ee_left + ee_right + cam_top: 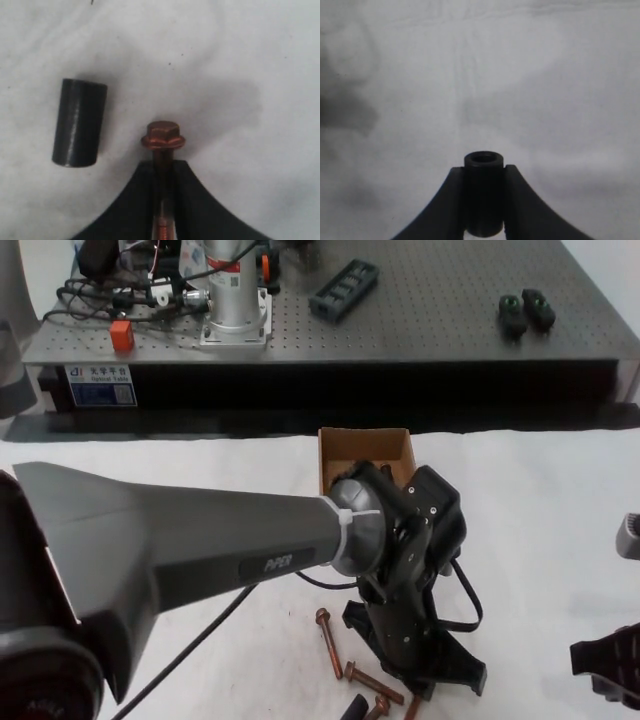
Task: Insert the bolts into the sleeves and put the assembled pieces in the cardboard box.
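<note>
A copper bolt (162, 142) is gripped by its shank in the left gripper (162, 170), over the table (250, 50) and near a loose sleeve (79, 122). The right gripper (484, 172) grasps a second sleeve (484, 195), bore outward. Nothing looks joined yet, so insertion, the spare bolts (328, 640) and loading the cardboard box (365, 445) all remain.

Maker's lettering stands on the grey plastic arm housing (200, 540). A small blue-and-white printed label (100, 385), not legible, is fixed at the left front edge of the perforated metal bench (420, 310).

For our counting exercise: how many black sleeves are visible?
3. One sleeve is held in the right pincer; another sleeve lies on the cloth beside the bolt in the left pincer, and a third by the loose bolts. More may hide behind the arm.
</note>
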{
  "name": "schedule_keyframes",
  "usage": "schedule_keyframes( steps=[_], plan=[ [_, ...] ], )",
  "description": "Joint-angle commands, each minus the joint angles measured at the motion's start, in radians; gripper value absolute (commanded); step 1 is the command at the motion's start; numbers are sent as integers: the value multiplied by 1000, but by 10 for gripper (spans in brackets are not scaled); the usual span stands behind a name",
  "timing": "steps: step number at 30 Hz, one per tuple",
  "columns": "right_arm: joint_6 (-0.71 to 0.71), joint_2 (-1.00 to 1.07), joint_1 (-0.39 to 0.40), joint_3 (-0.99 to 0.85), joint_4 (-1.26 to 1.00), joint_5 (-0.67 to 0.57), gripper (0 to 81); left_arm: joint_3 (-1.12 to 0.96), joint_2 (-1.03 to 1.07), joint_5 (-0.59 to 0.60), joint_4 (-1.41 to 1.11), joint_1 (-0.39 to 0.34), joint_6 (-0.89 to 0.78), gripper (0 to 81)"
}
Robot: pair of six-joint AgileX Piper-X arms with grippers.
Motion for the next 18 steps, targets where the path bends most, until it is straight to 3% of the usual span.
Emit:
schedule_keyframes(
  steps=[1, 4, 8, 13, 18],
  plan=[
    [8, -6, -2, 6, -41, -94, 41, -28, 8, 8, -2, -5, 10, 3],
    [82, -6, 19, 64, -144, -285, 41, -3, -106, -81, -34, 24, 12, 3],
    [224, -6, 102, 182, -380, -525, 41, 122, -279, -3, -245, 91, -3, 6],
    [393, 0, 275, 266, -775, -592, 41, 351, -454, 278, -545, 196, -126, 6],
    [499, 63, 396, 257, -1078, -590, 41, 513, -546, 459, -801, 234, -196, 6]
  ],
)
